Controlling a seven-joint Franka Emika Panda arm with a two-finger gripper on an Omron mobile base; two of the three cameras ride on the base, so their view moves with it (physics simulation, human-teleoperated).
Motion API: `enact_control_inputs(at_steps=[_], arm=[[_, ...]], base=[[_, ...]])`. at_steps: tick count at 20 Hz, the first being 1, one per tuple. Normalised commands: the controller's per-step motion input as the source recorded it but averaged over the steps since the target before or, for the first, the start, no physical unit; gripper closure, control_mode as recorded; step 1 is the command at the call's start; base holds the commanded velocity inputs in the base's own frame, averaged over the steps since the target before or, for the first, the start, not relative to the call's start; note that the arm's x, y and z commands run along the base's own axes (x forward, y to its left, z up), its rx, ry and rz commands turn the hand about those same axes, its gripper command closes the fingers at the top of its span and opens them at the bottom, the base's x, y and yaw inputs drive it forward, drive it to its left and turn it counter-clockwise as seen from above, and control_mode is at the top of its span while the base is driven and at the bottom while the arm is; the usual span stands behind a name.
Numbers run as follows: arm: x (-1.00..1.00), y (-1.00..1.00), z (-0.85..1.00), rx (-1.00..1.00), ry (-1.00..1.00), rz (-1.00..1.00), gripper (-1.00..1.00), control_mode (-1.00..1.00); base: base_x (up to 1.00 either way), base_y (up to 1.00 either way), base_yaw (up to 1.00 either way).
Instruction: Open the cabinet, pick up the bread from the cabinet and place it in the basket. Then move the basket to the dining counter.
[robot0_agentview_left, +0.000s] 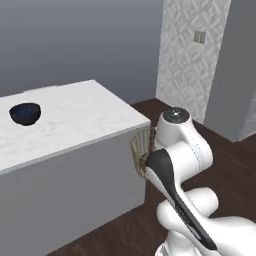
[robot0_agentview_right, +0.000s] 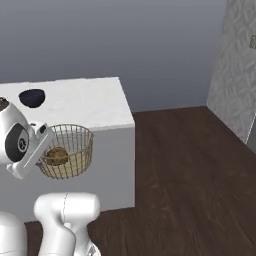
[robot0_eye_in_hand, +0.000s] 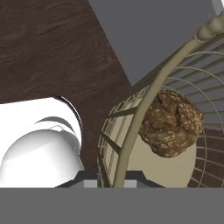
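Basket held in the air at its rim — bread inside, on the beige bottom.
Gripper fingers are nearly closed, pinching the wire rim. Basket hangs beside the grey front of the dining counter, below its marble top — a dark blue bowl sits there.

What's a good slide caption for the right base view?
Claw shut on the rim of the wire basket, bread roll inside, held in the air beside the marble dining counter with a dark blue bowl.
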Motion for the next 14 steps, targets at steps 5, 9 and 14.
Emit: enact_control_inputs(at_steps=[5, 9, 14], arm=[[0.0, 0.0, 0.0, 0.0, 0.0, 0.0, 1.0, 1.0], [0.0, 0.0, 0.0, 0.0, 0.0, 0.0, 1.0, 1.0], [0.0, 0.0, 0.0, 0.0, 0.0, 0.0, 1.0, 1.0]], base=[[1.0, -0.34, 0.39], [1.0, -0.47, 0.42], [0.87, -0.22, 0.35]])
